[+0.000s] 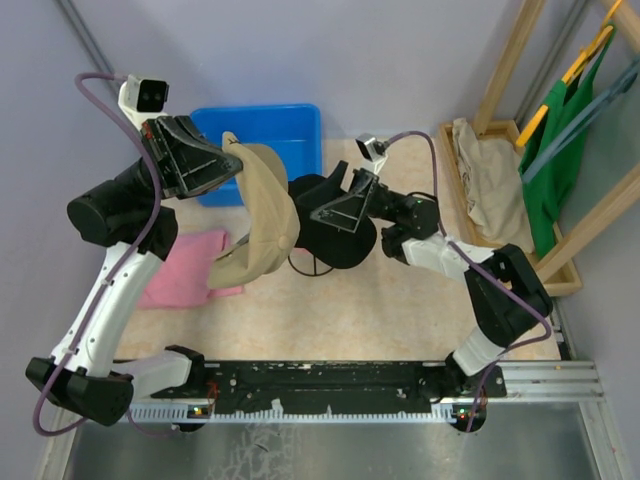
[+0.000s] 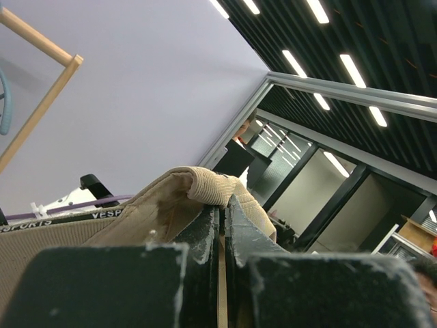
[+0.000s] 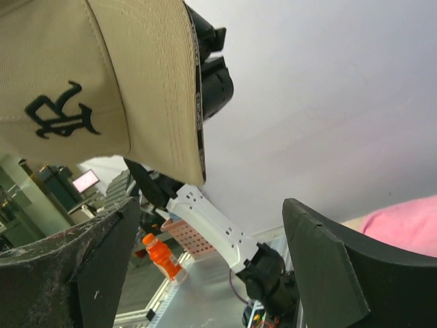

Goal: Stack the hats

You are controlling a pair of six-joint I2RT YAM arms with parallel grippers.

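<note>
Up in the left gripper (image 1: pixel 232 162) and clamped hard: the tan cap (image 1: pixel 258 215), pinched by a fold of its fabric, fingers (image 2: pixel 205 239) pressed almost together with only cloth between. Hanging clear of the table (image 1: pixel 400 300), just in front of the blue bin (image 1: pixel 268 135). From overhead, crown overlapping the bin's near edge, brim drooping away from the bin toward the arm bases. Caught from the right wrist as well, with a black embroidered logo (image 3: pixel 58 113) on its front panel.

Over to the right gripper (image 1: pixel 330 210): spread wide and holding nothing, just open air between the two pads. Poised in front of the blue bin and off its right corner, over the black cap (image 1: pixel 345 250). Cannot tell whether touching that cap or merely above it.

Down on a wire stand, in front of the bin's near right corner: the black cap itself, right beside the dangling tan one.

In front of the bin's left corner, a flat pink cloth (image 1: pixel 185 268), partly covered from above by the tan cap's brim.

Well to the right of the bin, a wooden rack (image 1: pixel 508 70), with a beige garment (image 1: pixel 490 185) slumped inside and green fabric (image 1: pixel 560 150) hanging farther right.
</note>
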